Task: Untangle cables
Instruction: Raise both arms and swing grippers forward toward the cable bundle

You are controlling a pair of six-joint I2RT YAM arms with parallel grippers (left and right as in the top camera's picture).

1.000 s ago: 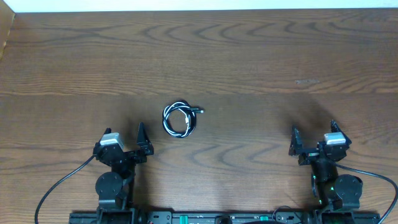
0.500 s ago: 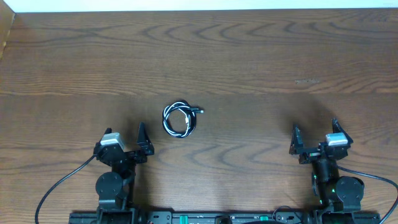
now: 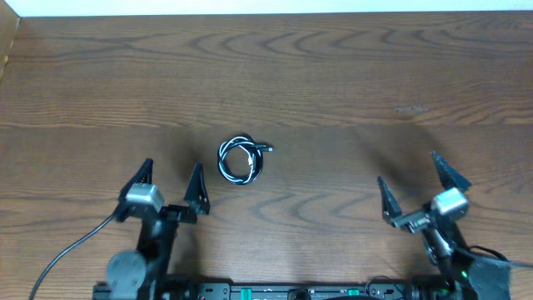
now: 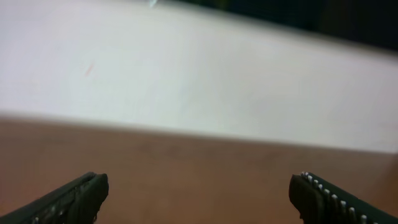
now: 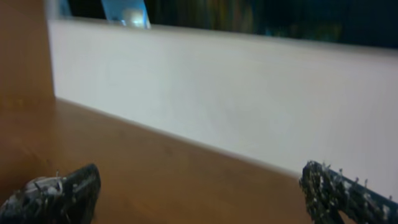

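The cables, one black and one white, lie wound together in a small loose coil on the table. The coil sits a little left of the middle and nearer the front edge than the back. The two cords run side by side around the ring. Which one lies on top at any spot is too small to tell. A short plug end sticks out at the coil's upper right.

The left gripper is near the coil, in front of it and to its left. Its jaws are spread wide and empty, clear of the cables. The right gripper is well apart from the coil, far to the right, and its jaws are also wide apart with nothing between them.

Both wrist views are blurred. The left one shows its dark fingers at the bottom corners, with brown tabletop ahead and a white wall beyond. The right one shows ridged fingers set just as far apart, facing the same wall.
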